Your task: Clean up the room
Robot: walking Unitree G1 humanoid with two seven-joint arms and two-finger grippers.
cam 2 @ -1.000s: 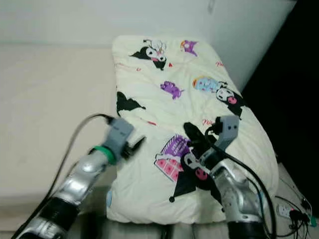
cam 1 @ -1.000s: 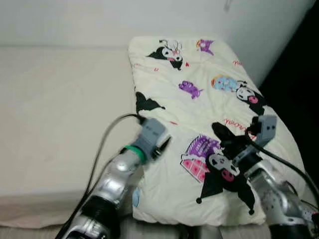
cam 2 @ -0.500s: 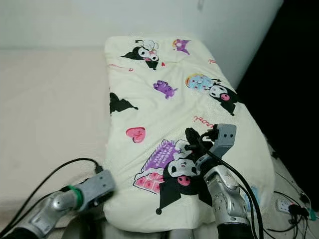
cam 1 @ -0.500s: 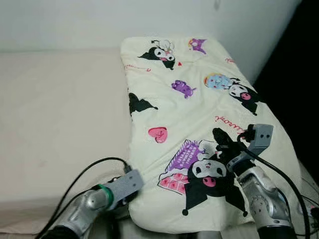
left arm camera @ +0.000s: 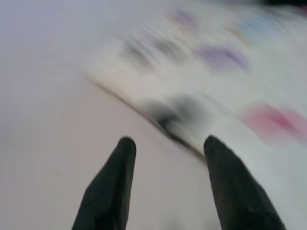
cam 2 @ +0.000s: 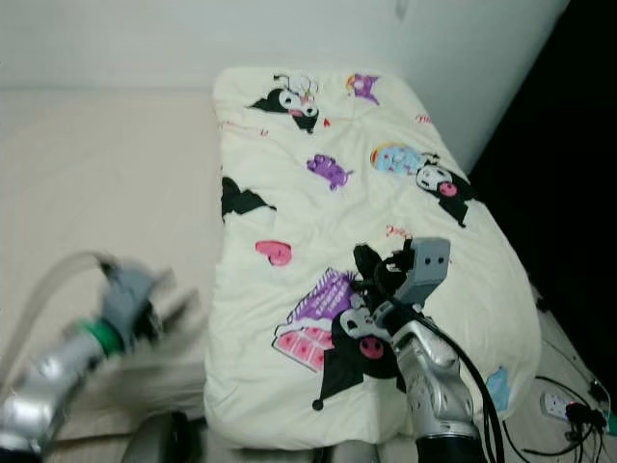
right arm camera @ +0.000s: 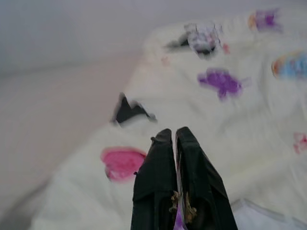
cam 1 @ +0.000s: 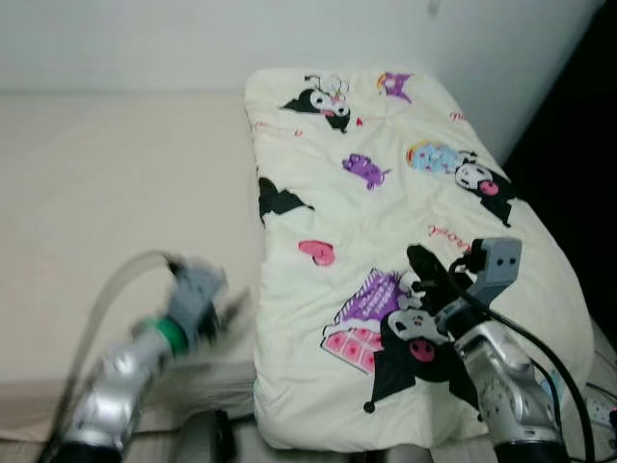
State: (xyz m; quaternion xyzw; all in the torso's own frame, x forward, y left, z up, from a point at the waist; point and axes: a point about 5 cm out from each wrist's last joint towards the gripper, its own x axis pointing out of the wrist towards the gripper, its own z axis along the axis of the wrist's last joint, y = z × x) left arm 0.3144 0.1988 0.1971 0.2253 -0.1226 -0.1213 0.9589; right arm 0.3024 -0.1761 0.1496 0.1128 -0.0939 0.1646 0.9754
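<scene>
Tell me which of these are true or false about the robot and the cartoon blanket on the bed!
1. The blanket has a pink heart on it. True.
2. The left gripper has its fingers wide apart. True.
3. The right gripper is wide open. False: its fingers are pressed together, with a bit of fabric between them.
4. The blanket covers the whole bed. False: it lies along the robot's right side, and the rest is bare.
5. The left gripper is holding the blanket. False: nothing is between its fingers.

You have the blanket (cam 1: 386,241) lying on the right part of the bed (cam 1: 106,212), running back to the wall (cam 1: 193,39). Your right gripper (cam 1: 424,270) rests on its near end; your left gripper (cam 1: 217,309) is over the bed, just left of its edge.
</scene>
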